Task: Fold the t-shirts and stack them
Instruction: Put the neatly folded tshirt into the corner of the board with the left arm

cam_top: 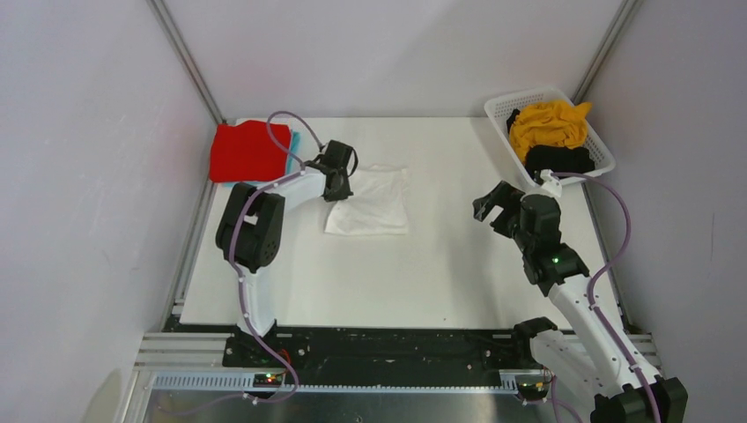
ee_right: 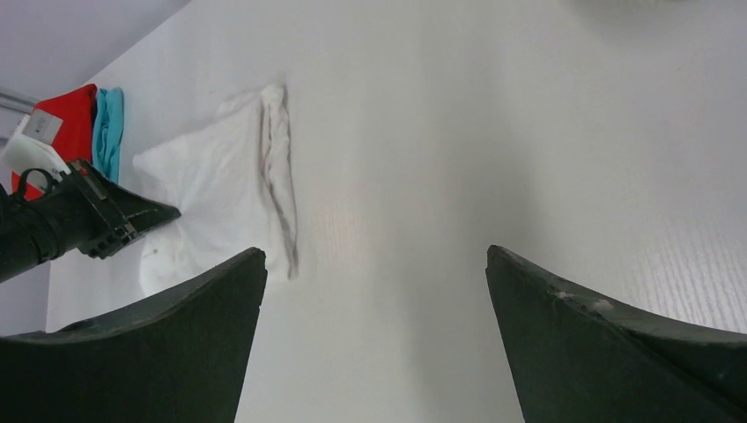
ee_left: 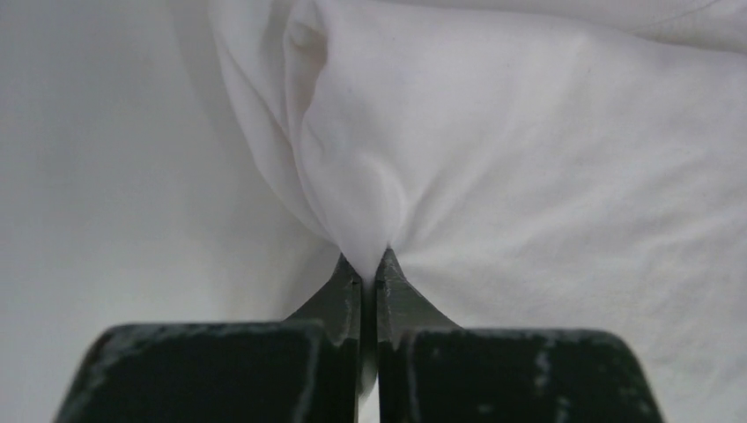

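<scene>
Left fingers [ee_left: 363,286] clamped tight on 9 o'clock edge of folded white cotton t-shirt [cam_top: 374,210]; right fingers [cam_top: 493,208] wide apart, empty, at its 3 o'clock.

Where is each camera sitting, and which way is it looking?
Top camera: above and behind the arms, looking down at the table, white t-shirt, red t-shirt and basket; both arms show.
Left wrist camera: on the left arm, looking along the left gripper, shut on a pinch of white t-shirt; its fingers show.
Right wrist camera: on the right arm, looking across the table past the open right gripper; its fingers and the left gripper show.
Shared: all see the white t-shirt.
</scene>
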